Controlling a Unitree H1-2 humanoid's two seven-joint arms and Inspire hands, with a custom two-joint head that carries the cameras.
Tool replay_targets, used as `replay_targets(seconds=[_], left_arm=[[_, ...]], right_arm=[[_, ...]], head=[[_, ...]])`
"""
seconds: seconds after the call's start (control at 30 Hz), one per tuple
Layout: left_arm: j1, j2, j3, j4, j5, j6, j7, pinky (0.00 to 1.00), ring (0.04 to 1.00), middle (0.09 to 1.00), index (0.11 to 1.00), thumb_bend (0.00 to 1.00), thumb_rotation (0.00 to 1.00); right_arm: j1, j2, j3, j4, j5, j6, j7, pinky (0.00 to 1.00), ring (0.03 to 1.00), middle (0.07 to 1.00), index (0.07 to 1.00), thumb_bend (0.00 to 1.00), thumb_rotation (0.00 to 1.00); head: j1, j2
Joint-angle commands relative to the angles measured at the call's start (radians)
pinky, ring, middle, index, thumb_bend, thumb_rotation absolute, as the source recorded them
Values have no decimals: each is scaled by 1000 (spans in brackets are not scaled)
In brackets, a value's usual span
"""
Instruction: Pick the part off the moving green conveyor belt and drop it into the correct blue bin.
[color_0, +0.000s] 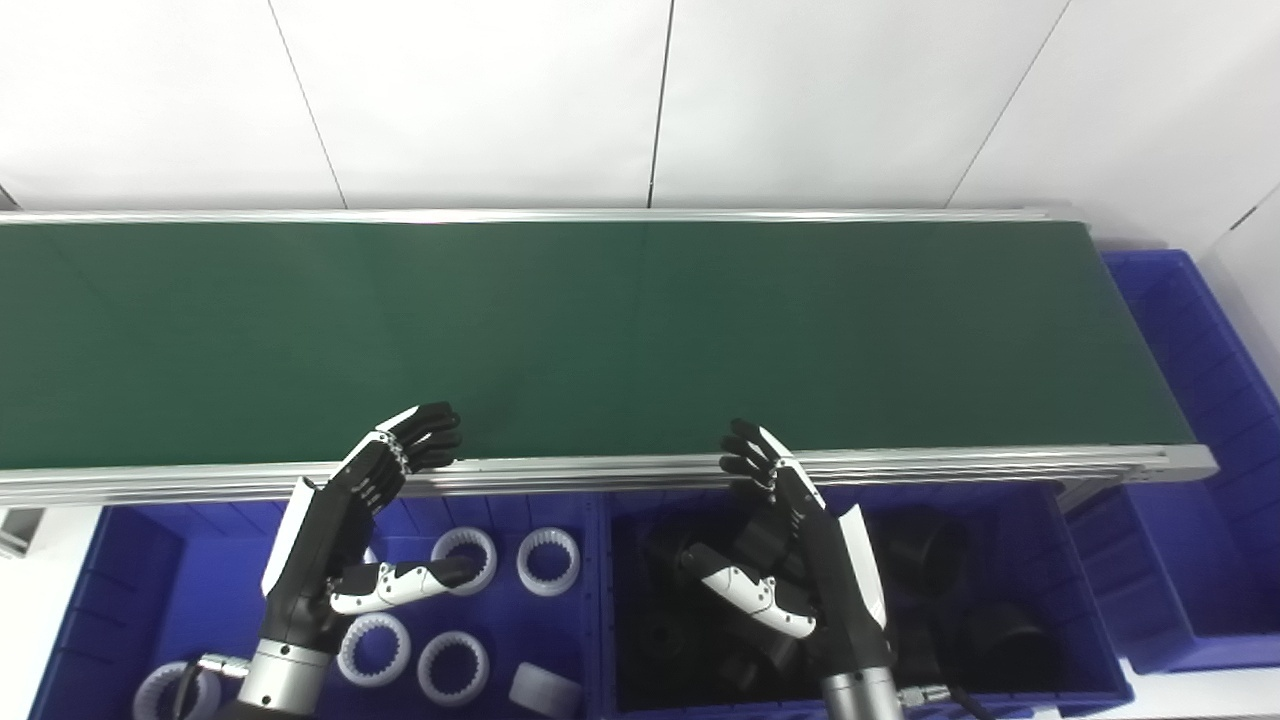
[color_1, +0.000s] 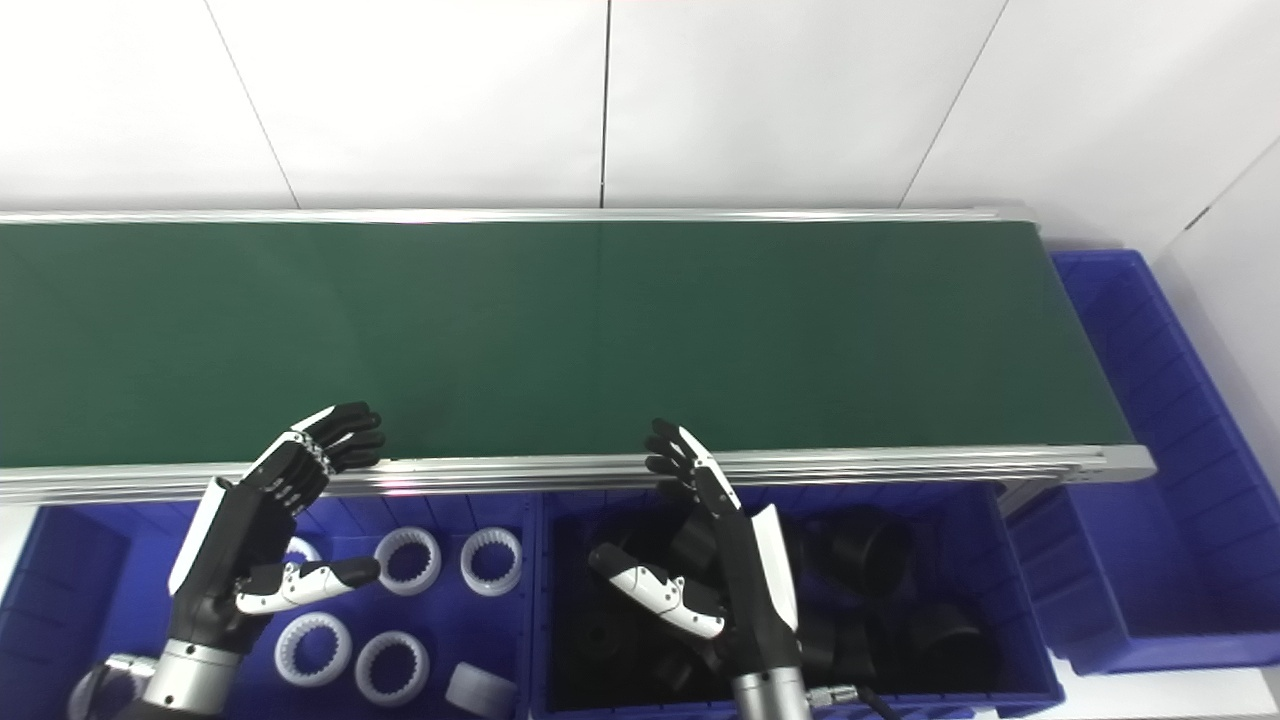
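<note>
Here both hands' fingers (color_0: 425, 435) spread, holding nothing

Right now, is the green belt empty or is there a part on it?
Empty. The green belt shows only bare surface from end to end; both the left hand and the right hand hold nothing, fingers apart.

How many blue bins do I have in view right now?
3. The left bin, below the belt's near edge, holds white rings. The middle bin beside it holds black parts. The right bin sits past the belt's right end. More may lie out of frame.
</note>
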Motion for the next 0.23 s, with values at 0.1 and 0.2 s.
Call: replay_targets(seconds=[0.1,0.2], left_arm=[[7,-5,4,-16,2,-34,-4,741,779,813,815,968,381],[14,-9,3,-14,9,-34,-1,740,785,819,832,947,373]], right_arm=[[-1,1,-4,-26,8,6,7,724,793,828,876,710,508],[0,-1,-6,-27,7,4,8,721,790,828,878,717,520]], head=[[3,2],[6,3]])
